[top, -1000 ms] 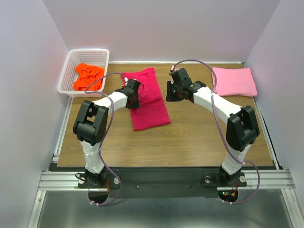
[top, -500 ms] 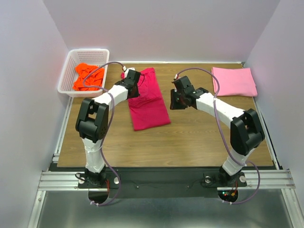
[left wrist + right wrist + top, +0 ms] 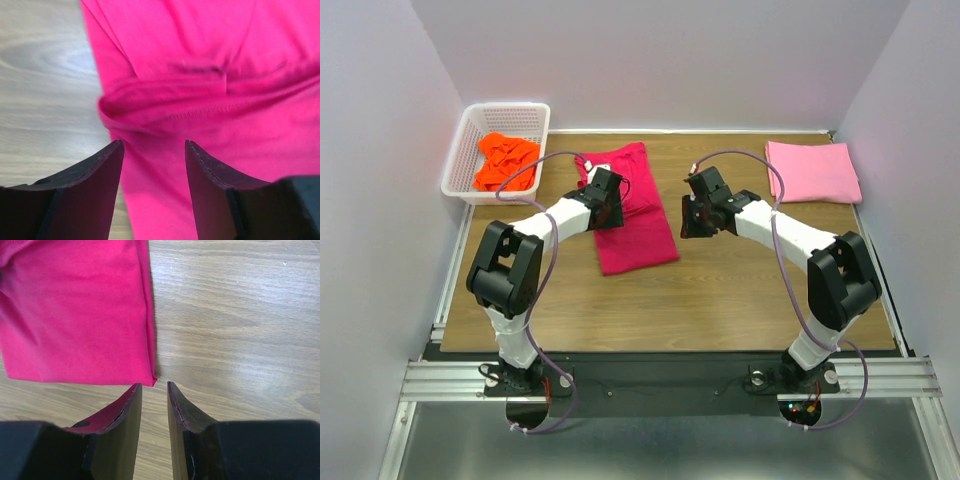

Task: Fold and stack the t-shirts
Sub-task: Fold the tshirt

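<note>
Left tool (image 3: 154, 144): jaws apart, empty, low over a bunched fold of the red shirt (image 3: 632, 215), which lies left of centre on the tabletop (image 3: 720, 290). Right tool (image 3: 154, 384): narrow gap, gripping nothing, at that shirt's near right corner. Pink shirt (image 3: 812, 172): folded, far right corner. Orange shirt (image 3: 504, 160): crumpled in the basket (image 3: 460, 160), far left corner.

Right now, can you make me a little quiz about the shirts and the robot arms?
1. True or false: the orange t-shirt lies in the white basket.
2. Which shirt lies folded at the far right corner of the table? A red, B pink, C orange.
3. Fill in: the left gripper, jaws open, hangs over the ____ shirt.

Key: 1 true. 2 B, the pink t-shirt. 3 red, the red t-shirt.
</note>
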Available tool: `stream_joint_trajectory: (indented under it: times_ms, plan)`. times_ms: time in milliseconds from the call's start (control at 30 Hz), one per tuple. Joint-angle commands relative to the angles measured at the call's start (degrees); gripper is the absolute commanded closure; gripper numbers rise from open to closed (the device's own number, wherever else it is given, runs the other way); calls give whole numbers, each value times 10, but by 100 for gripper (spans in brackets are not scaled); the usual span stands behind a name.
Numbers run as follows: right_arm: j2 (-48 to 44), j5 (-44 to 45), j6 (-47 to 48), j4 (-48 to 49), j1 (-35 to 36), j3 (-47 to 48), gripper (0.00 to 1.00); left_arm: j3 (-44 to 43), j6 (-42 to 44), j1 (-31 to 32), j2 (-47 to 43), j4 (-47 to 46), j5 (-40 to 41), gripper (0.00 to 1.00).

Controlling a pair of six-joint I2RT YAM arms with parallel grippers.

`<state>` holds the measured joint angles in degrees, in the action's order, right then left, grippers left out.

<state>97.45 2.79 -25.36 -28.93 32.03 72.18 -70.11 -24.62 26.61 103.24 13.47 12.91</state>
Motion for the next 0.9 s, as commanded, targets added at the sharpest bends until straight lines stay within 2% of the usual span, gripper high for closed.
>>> stream_joint_trajectory:
  times_ms: [0,400,600,867]
  plan:
    - [-26,-3,-6,22,2,-5,67,9,-16,3,-1,-13,4,36]
    - [-34,1,-11,23,2,-21,67,-42,-20,11,61,-15,-5,41]
    - [-36,2,-11,23,2,-24,67,-57,-23,8,53,-18,40,41]
    - [-36,2,-13,23,2,-25,67,-97,-21,-15,80,-28,47,41]
